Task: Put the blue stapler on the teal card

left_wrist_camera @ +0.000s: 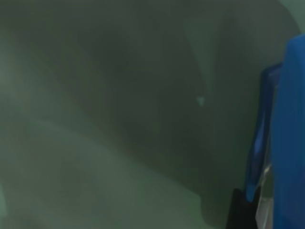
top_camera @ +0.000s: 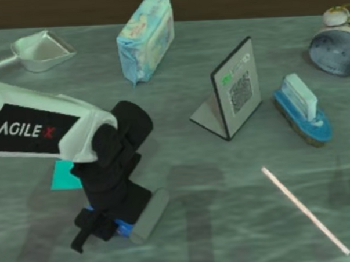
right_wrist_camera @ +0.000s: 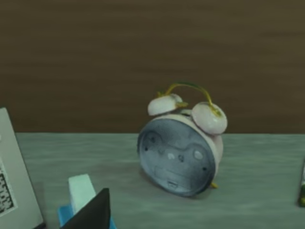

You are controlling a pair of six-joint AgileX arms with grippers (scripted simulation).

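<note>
Blue stapler [top_camera: 124, 228] sits clamped between the left gripper's [top_camera: 104, 230] fingers, its grey underside sticking out beside them above the tabletop [top_camera: 225, 210]. Teal card [top_camera: 65, 176] lies flat behind the fingers, partly hidden under the left arm. The right gripper is out of the top view; I cannot tell its fingers' state.

Soft, even light; faint shadows on the table [top_camera: 225, 221] (left wrist view blurred).
</note>
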